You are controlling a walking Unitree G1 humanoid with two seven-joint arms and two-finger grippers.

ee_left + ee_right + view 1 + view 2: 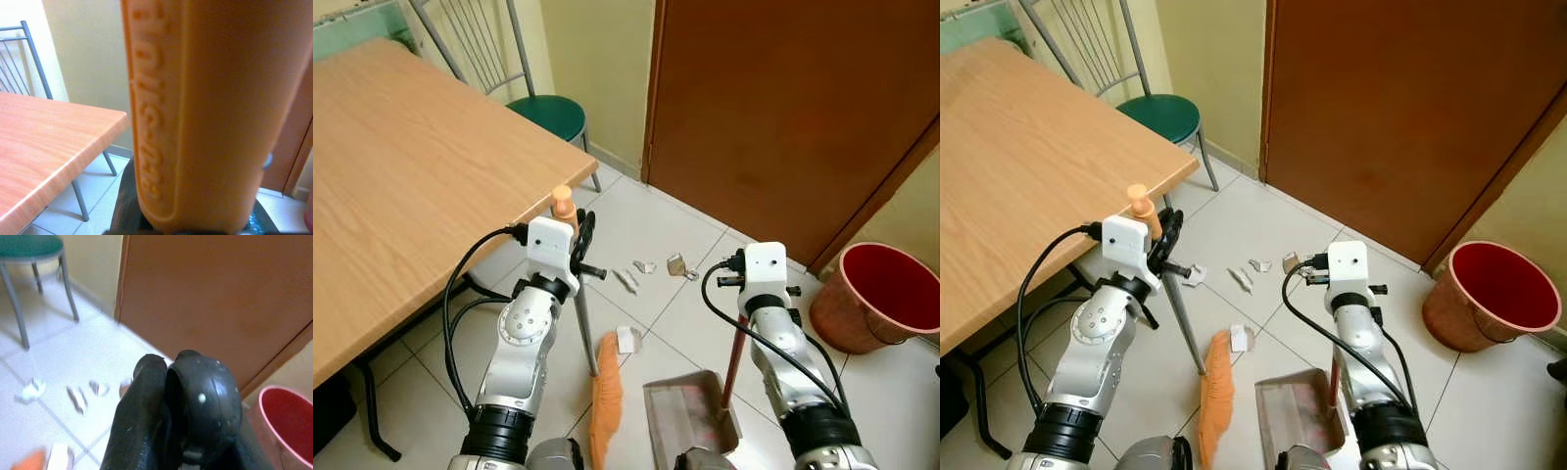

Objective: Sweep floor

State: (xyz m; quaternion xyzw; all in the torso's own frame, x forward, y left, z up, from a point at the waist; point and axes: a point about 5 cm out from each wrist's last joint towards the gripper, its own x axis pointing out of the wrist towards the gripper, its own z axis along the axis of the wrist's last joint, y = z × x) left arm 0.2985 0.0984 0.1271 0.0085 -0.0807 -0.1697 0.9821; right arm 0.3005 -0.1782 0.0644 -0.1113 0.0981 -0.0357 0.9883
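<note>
we have the left gripper [579, 238] clenched high on the broom [604, 397], a light, stiff stick with soft bristles on the floor [646, 220] beside the dustpan [685, 419], whose thin upright handle the right gripper [736, 277] grasps, paper scraps [636, 276] just ahead.

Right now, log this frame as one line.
left gripper: shut on broom handle | right gripper: shut on dustpan handle | paper scraps: on tiles | dustpan: on floor

Broom [603, 390], dustpan [688, 416], paper scraps [644, 269] on tiled floor [636, 220]
</note>
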